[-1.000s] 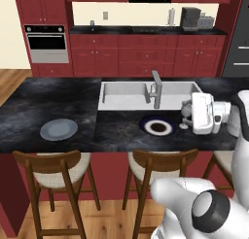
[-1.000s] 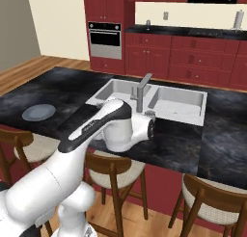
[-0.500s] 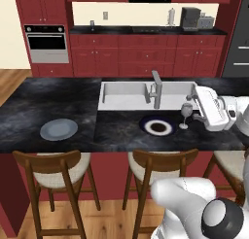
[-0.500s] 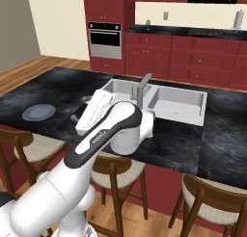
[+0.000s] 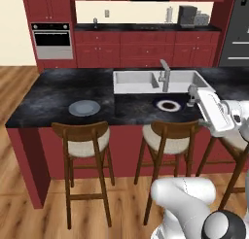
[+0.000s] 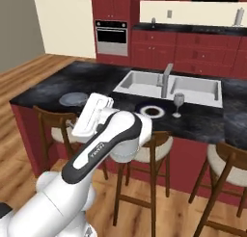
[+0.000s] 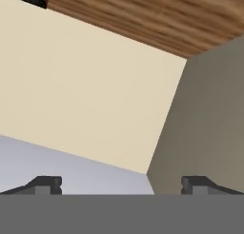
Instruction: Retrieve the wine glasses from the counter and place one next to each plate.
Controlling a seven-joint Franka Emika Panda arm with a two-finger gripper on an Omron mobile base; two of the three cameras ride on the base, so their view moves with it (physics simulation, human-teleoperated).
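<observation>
The black island tabletop [image 5: 58, 94] runs across the foreground, with a white double sink [image 5: 141, 80] set into its far side and wooden stools [image 5: 85, 145] along the near edge. Behind it, the long black counter [image 5: 146, 27] on dark red cabinets stands against the cream backsplash.

Two plates lie on the island. One grey-blue plate [image 5: 84, 107] sits well to the left of the sink. A second plate [image 5: 168, 105], showing as a dark disc with a pale ring, lies just in front of the faucet [image 5: 165, 74].

One wine glass [image 6: 178, 104] stands upright on the island, just beside the ringed plate on its right; in the left base view it is partly hidden behind the hand. The left plate has no glass by it.

The pincer [image 7: 121, 184] is spread wide and empty, tips well apart, aimed at a bare wall and away from the island.

Judgement: the glass looks light, rigid, smooth and breakable, with a thin stem and high bowl that would tip readily. Best taken around the bowl or upper stem, with a gentle squeeze, and kept vertical.
</observation>
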